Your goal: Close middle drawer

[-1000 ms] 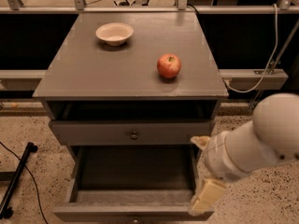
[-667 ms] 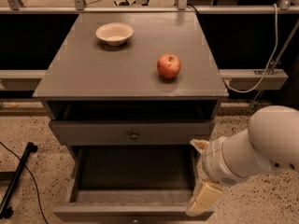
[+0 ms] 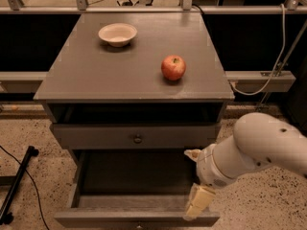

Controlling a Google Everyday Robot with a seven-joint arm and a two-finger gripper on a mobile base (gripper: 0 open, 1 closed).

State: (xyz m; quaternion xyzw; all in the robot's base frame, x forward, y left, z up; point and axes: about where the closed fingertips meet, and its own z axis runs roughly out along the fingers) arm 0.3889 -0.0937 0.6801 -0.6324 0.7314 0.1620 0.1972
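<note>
The middle drawer [image 3: 115, 219] is pulled far out of the grey cabinet, its deep grey box open to view and its front at the bottom edge of the view. Above it is the uppermost drawer [image 3: 96, 137] with its small round knob [image 3: 137, 139], nearly in, with a dark gap under the cabinet top. The lowest drawer is hidden. My gripper [image 3: 199, 202] hangs from the white arm [image 3: 264, 147] at the right, pointing down at the front right corner of the open drawer, close to its front edge.
A red apple [image 3: 173, 67] and a white bowl [image 3: 117, 34] sit on the cabinet top [image 3: 96, 75]. A black stand leg [image 3: 17, 186] lies on the speckled floor at the left. A white cable [image 3: 280, 51] hangs at the right by a rail.
My arm has sunk a little and the gripper has shifted slightly left towards the drawer's front right corner. The middle drawer has not visibly moved.
</note>
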